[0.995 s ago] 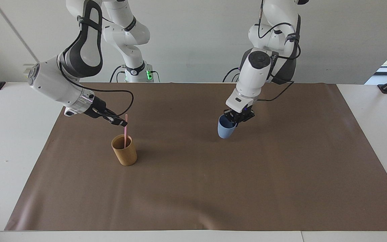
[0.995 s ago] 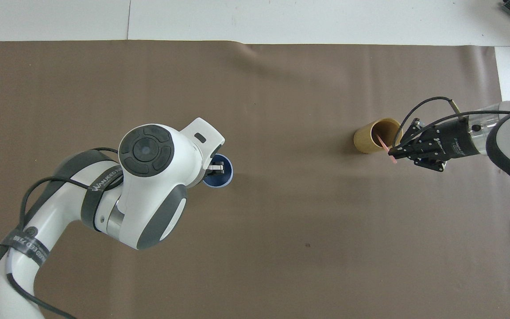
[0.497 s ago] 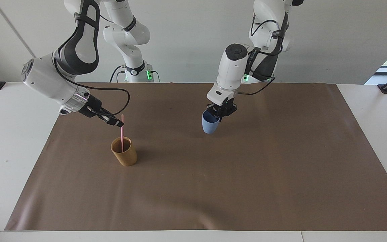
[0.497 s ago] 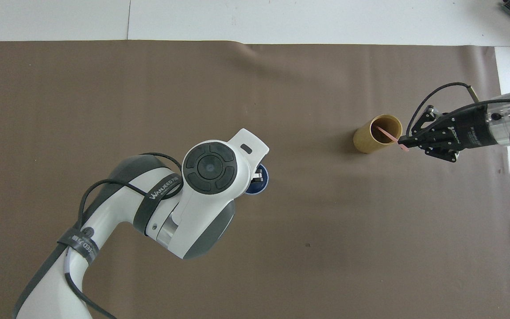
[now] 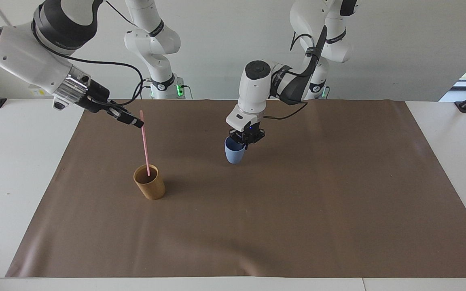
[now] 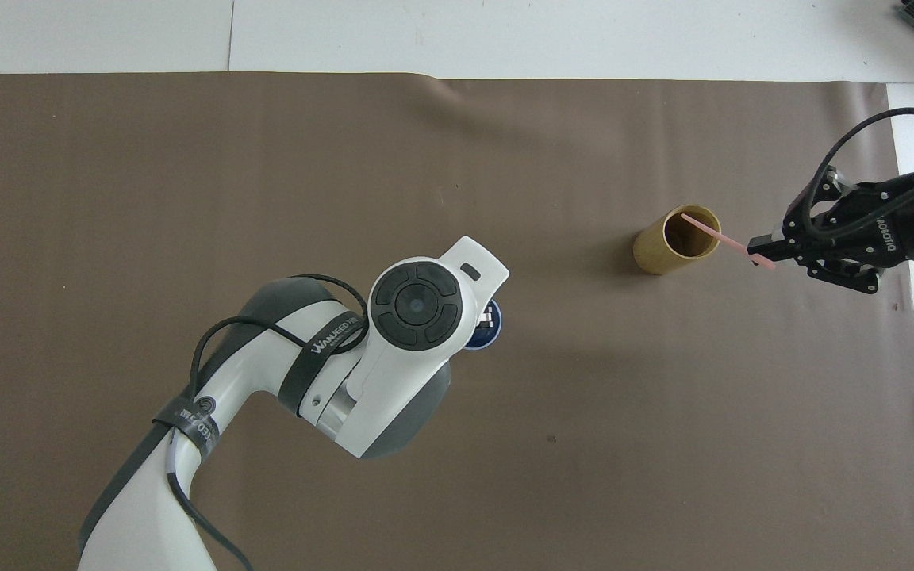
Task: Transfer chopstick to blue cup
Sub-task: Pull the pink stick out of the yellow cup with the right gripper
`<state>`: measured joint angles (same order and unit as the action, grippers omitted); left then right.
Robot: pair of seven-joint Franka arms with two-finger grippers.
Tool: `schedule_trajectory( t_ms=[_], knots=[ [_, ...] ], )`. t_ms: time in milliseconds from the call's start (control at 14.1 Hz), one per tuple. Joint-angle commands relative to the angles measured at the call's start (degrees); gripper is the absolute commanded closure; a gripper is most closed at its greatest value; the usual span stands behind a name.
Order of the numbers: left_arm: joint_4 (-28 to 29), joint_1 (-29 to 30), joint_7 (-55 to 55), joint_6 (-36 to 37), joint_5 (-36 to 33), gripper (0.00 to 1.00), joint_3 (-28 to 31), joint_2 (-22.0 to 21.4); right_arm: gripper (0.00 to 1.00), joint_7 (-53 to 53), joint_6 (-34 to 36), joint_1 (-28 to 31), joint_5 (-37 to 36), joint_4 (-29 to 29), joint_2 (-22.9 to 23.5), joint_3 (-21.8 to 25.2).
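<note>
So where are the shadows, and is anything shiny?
Facing view: a soft shadow lies on the mat beside the tan cup, another by the blue cup; bright daylight shows at the window edge. Overhead view: a faint broad shadow sits under the left arm; no glare on the mat.

Thin straight pink stick, the chopstick (image 5: 145, 145): pinched near its top end between the closed jaws of the right gripper (image 5: 138, 123), a short stub showing above them. It hangs almost upright, slightly tilted, its lower tip just inside the mouth of the tan cylindrical cup (image 5: 149, 182).

Small light blue handleless cup (image 5: 234, 152), matte, tapering to its base: rim clamped in the closed jaws of the left gripper (image 5: 246, 139), body hanging below them, slightly tilted, mouth upward, over the brown mat (image 5: 297, 210).
</note>
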<state>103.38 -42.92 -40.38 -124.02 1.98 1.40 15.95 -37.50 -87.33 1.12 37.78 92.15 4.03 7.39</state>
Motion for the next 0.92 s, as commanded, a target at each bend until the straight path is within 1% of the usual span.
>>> schedule_trajectory(
  t_ms=[0,142,213,284,355,497,568,710,852],
  knots=[
    [-0.7,-1.4,-0.9,-0.7,-0.5,1.00,0.7,1.3,1.00,-3.9,3.6,0.8,3.1,-0.2,-3.7,-0.3],
    [-0.6,-1.4,-0.8,-2.2,-0.2,1.00,0.7,2.0,1.00,-5.0,5.8,1.2,6.7,-0.1,-4.6,0.8],
    [-0.6,-1.5,-0.7,-2.4,-0.1,1.00,0.5,2.2,1.00,-5.0,5.8,1.1,7.0,-0.1,-4.6,0.9],
    [-0.6,-1.4,-0.5,-2.5,0.0,0.91,0.5,2.4,1.00,-5.0,5.6,1.0,7.0,0.1,-4.6,0.9],
    [-0.6,-1.4,-0.5,-2.2,0.0,0.75,0.5,2.4,1.00,-5.2,5.2,0.5,7.0,0.7,-5.3,0.8],
    [-0.5,-1.3,-0.7,-2.1,0.0,0.14,0.5,2.4,1.00,-5.6,4.4,0.2,7.0,1.5,-5.6,0.3],
    [-0.6,-1.4,-0.8,-2.0,0.0,0.00,0.6,2.2,1.00,-6.4,3.7,0.2,7.0,1.6,-5.6,0.0],
    [-0.6,-0.9,-0.5,-1.0,0.0,0.00,0.7,0.6,1.00,-7.0,3.0,-0.9,7.0,1.7,-5.6,0.0],
    [-0.6,-0.3,-0.3,1.7,-0.1,0.00,1.0,-1.3,1.00,-8.9,0.9,-2.9,7.0,2.3,-5.9,0.0]
  ],
)
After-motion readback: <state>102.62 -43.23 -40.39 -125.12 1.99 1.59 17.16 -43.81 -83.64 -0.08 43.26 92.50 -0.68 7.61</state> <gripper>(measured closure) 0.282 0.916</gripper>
